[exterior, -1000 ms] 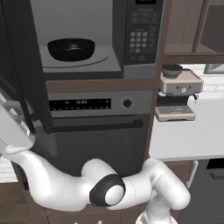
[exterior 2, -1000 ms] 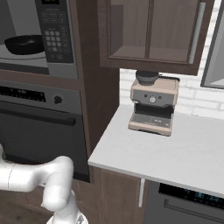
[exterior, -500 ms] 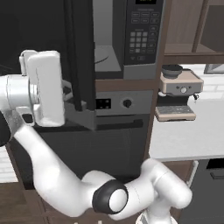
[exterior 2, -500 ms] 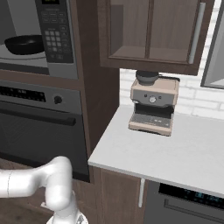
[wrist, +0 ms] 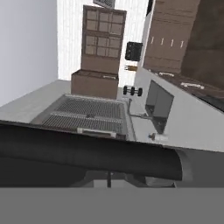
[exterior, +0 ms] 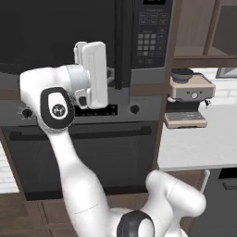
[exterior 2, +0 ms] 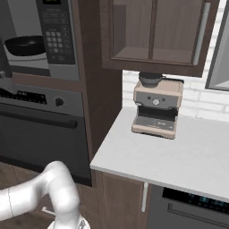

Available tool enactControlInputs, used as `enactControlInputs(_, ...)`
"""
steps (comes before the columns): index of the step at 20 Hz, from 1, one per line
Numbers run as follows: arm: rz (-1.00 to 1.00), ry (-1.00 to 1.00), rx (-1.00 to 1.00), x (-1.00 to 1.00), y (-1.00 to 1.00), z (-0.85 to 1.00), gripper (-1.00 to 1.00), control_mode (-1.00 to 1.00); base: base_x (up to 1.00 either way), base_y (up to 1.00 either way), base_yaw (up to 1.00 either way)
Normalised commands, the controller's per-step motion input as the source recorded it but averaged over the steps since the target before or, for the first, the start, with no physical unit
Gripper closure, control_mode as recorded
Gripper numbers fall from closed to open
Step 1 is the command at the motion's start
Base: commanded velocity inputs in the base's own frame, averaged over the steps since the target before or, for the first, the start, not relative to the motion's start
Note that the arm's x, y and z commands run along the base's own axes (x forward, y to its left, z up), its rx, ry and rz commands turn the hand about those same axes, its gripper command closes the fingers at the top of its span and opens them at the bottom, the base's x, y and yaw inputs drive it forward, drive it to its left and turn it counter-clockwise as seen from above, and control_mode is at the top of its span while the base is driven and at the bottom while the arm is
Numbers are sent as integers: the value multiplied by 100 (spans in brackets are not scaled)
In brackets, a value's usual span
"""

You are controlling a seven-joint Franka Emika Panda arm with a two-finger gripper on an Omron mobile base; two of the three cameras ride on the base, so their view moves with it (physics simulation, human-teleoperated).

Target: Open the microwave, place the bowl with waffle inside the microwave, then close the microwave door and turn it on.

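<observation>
In the left base view the arm's white hand sits at upper centre-left against the microwave door [exterior: 121, 41], a dark panel hiding the inside up to the keypad; the fingers themselves are hidden there, drawn together on nothing that can be made out. In the right base view, at the upper left, the microwave [exterior 2: 57, 40] is open (light grey inside) with the bowl [exterior 2: 24, 45] on its turntable. A coffee machine [exterior 2: 157, 106] stands on the worktop [exterior 2: 179, 156] right of centre.
</observation>
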Motion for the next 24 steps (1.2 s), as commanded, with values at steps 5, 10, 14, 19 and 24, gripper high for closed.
enactControlInputs(5,12,30,41,20,-100,6,100,-100,0,0,0)
enactControlInputs(10,15,39,38,55,-100,20,100,-100,0,0,0)
enactControlInputs(14,11,51,39,79,-100,31,100,-100,0,0,0)
enactControlInputs(19,3,66,37,99,-93,47,100,-100,0,0,0)
enactControlInputs(24,14,61,21,-21,-32,32,100,-100,0,0,0)
